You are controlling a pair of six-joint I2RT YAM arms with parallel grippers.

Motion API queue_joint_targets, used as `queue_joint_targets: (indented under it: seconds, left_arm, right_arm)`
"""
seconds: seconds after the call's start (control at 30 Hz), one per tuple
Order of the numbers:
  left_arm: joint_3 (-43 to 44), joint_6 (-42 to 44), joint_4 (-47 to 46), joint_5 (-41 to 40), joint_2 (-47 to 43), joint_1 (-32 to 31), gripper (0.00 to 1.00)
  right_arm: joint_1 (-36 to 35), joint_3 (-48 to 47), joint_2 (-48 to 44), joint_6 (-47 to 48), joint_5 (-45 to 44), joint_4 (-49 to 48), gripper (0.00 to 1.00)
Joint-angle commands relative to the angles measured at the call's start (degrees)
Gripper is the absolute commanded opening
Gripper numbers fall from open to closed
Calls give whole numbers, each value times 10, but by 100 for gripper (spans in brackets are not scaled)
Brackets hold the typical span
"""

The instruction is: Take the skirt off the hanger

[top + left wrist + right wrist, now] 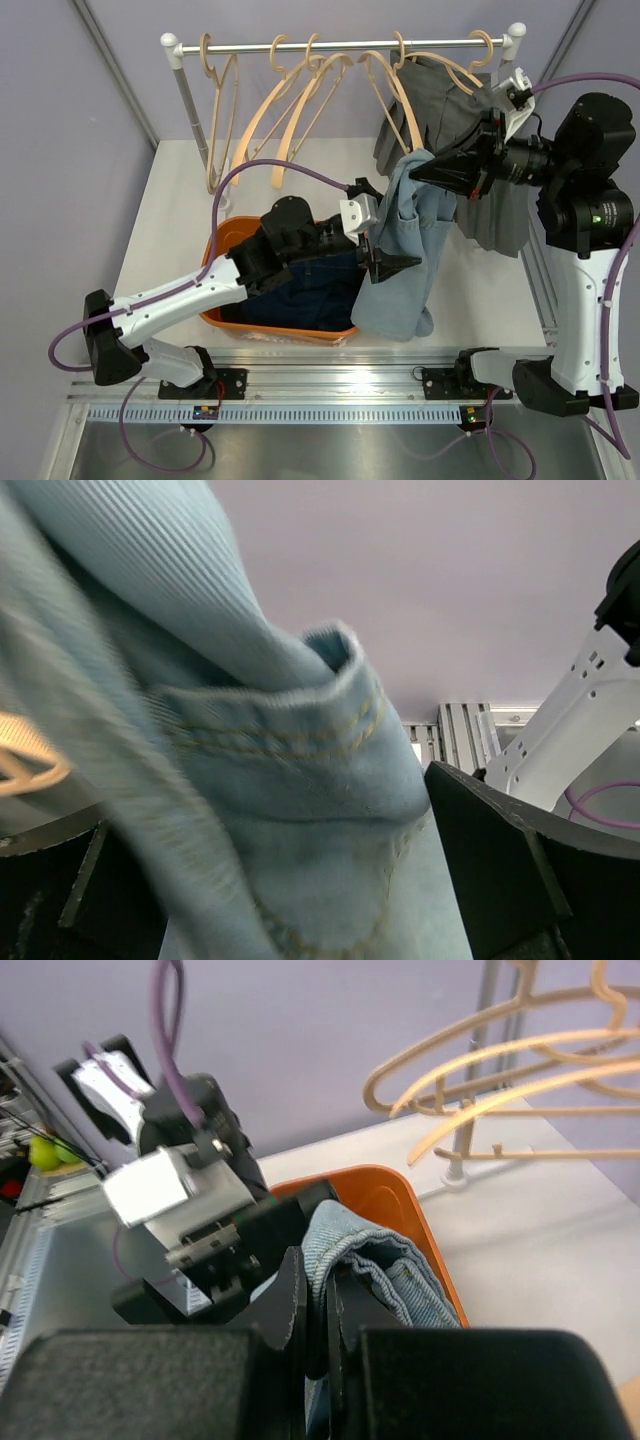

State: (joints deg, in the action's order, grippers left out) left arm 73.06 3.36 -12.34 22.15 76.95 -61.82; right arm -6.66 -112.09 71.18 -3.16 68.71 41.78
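Note:
The skirt (410, 250) is light-blue denim and hangs over the right edge of the orange basket. My right gripper (415, 170) is shut on the skirt's upper edge; in the right wrist view the denim fold (385, 1260) is pinched between the black fingers of that gripper (322, 1280). My left gripper (395, 265) stands open at mid-height against the cloth. In the left wrist view the skirt (300, 780) fills the gap between the wide-apart fingers (520, 870). A tan hanger (400, 100) slopes down from the rail toward the skirt's top; whether it still touches the skirt is hidden.
Several bare tan hangers (300, 100) hang on a white-posted rail (340, 45) at the back. A grey garment (450, 110) hangs on the rightmost hanger behind my right arm. The orange basket (222, 240) holds dark-blue clothing under my left arm.

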Motion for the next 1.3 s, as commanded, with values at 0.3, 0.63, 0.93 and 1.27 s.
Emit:
queue_joint_targets:
  seconds: [0.3,0.63,0.93,1.27]
  left_arm:
    - [89,18,-32,-34,65,-8,35]
    - [32,75,77,-115,-80,7,0]
    - [19,74,281,-159,-211,86,0]
    - [-138,81,379,-238,-297,177,0]
  right_arm:
    - [-13,-24,9,-273,72,-369,0]
    - [-13,-59,-11,71,-4,-32,55]
    - [-6,-45,-33,256,-119,102,99]
    - [13,25,-60,338,-183,160,99]
